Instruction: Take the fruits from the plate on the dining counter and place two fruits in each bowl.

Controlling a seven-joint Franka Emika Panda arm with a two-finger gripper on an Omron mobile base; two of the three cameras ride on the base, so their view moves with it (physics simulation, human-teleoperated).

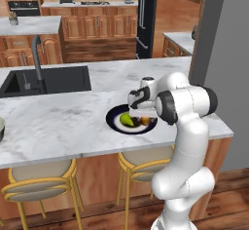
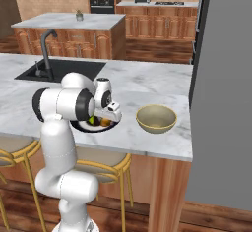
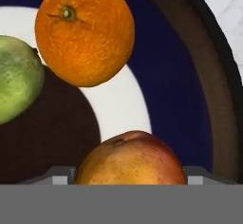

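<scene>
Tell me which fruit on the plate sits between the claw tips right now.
The brownish-orange round fruit, at the bottom of the hand view between the tips. The orange lies farther off, and the green fruit off to one side.

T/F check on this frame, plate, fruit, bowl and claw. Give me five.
1. The plate sits on the dining counter to the right of the sink. True.
2. The bowl in the right base view holds two fruits. False: it is empty.
3. The orange lies on the plate. True.
4. The claw hangs over the sink. False: it is low over the plate, a brownish-orange fruit between its tips.
5. The plate is plain white. False: dark navy rim, white ring, dark brown centre.
</scene>
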